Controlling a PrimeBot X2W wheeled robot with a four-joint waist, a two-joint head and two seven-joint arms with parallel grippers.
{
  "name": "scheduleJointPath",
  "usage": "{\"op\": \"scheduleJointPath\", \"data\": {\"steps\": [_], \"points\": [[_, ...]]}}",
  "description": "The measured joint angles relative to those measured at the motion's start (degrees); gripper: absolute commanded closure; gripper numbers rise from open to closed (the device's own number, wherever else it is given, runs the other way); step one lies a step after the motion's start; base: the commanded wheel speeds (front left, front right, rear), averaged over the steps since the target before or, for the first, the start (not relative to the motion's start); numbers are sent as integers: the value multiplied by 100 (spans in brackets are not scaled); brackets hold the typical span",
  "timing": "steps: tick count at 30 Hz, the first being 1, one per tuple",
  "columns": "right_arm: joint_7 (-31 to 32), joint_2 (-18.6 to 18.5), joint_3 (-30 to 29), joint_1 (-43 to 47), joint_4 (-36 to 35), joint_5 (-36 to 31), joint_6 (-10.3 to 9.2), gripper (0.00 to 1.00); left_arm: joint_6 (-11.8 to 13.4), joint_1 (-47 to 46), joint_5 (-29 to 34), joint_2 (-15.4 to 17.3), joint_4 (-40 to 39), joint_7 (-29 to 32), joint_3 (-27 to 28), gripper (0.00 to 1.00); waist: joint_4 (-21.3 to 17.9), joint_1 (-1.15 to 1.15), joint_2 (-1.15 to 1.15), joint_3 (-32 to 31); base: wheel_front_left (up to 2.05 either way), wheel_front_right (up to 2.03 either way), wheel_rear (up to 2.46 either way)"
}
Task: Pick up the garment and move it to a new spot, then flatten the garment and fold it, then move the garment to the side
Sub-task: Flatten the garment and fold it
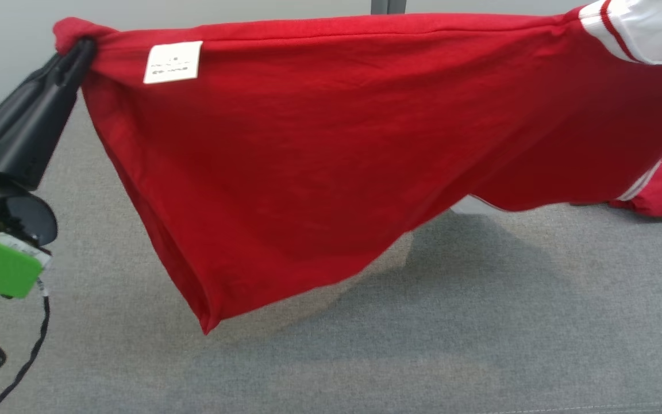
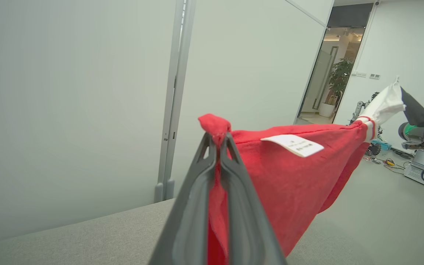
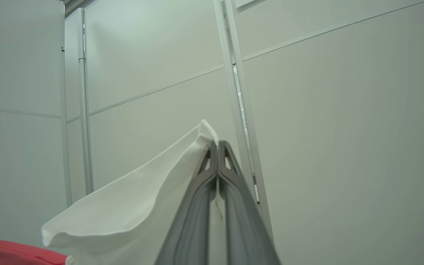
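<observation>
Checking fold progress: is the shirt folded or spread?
Spread: the shirt hangs stretched between left tool and right tool.

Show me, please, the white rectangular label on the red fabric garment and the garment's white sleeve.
White rectangular label (image 1: 173, 62): head view, label's centre.
White sleeve (image 3: 131, 209): right wrist view, its draped middle.

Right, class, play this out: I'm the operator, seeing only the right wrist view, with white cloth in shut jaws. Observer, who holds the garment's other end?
Observer: The left gripper, jaws shut on a red corner of the garment, beside a white label.
Operator: Is it all lifted?
Observer: Not quite. It hangs stretched, but a red striped end seems to rest on the grey surface at the right.
</observation>
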Motion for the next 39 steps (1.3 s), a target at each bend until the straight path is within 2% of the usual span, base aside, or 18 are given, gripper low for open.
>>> {"op": "scheduleJointPath", "data": {"steps": [2,5,9,12,15,18,21,22,24,26,27,29,31,32,33,36,39], "points": [[140,-86,-164,1,-280,188,-63,100,23,-3,-46,201,-183,171,169,100,-85,0,0,7,0,0,0],[375,-218,-407,-4,-517,352,-156,100,71,-105,-347,327,-371,460,365,100,-168,0,0,102,0,0,0],[742,-236,-378,-44,-487,687,-250,100,75,-531,-652,460,-167,910,389,100,-227,0,0,331,0,0,0],[1065,-191,62,-148,-164,835,-296,100,123,-786,-875,470,422,1265,202,100,-244,0,0,543,0,0,0],[1305,96,602,-403,331,932,-354,100,129,-975,-846,536,1125,1639,-199,100,-244,0,0,761,0,0,0],[1390,459,955,-981,995,795,-457,100,131,-1462,-527,541,1857,1823,-474,100,-223,0,0,983,0,0,0],[1390,647,1060,-1996,1607,229,-497,100,140,-2193,74,477,2293,1819,-753,100,-177,0,0,1205,0,0,0],[1360,720,983,-2445,1783,40,-497,100,140,-2486,374,385,2419,1689,-771,100,-157,0,0,1278,0,0,0],[1134,1121,531,-3409,2151,-192,-489,100,115,-3119,946,232,2528,1415,-851,100,-107,0,0,1425,0,0,0],[954,1572,131,-4123,2595,-412,-489,100,121,-3711,1236,-154,2550,916,-692,100,-54,0,0,1573,0,0,0],[864,1716,89,-4341,2739,-570,-491,100,115,-3956,1238,-411,2518,669,-628,100,-29,0,0,1648,0,0,0],[828,1747,270,-4573,2835,-951,-491,100,32,-4317,1226,-933,2406,229,-534,100,14,0,0,1802,0,0,0],[790,1784,434,-4685,2758,-1002,-492,100,-250,-4426,1263,-1228,2279,-79,-622,100,50,0,0,1957,0,0,0],[776,1875,583,-4658,2509,-964,-491,100,-513,-4362,1365,-1246,2164,-343,-744,100,76,0,0,2113,0,0,0],[770,1961,621,-4557,2328,-903,-491,100,-591,-4238,1367,-1249,2119,-478,-744,100,86,0,0,2192,0,0,0],[737,2096,483,-3766,1968,-694,-489,100,-647,-3443,1367,-1243,2096,-857,-735,100,104,0,0,2429,0,0,0],[491,2288,310,-2278,2086,-565,-495,100,-737,-2176,1367,-1279,2666,-1296,-843,100,108,0,0,2642,0,0,0]]}}
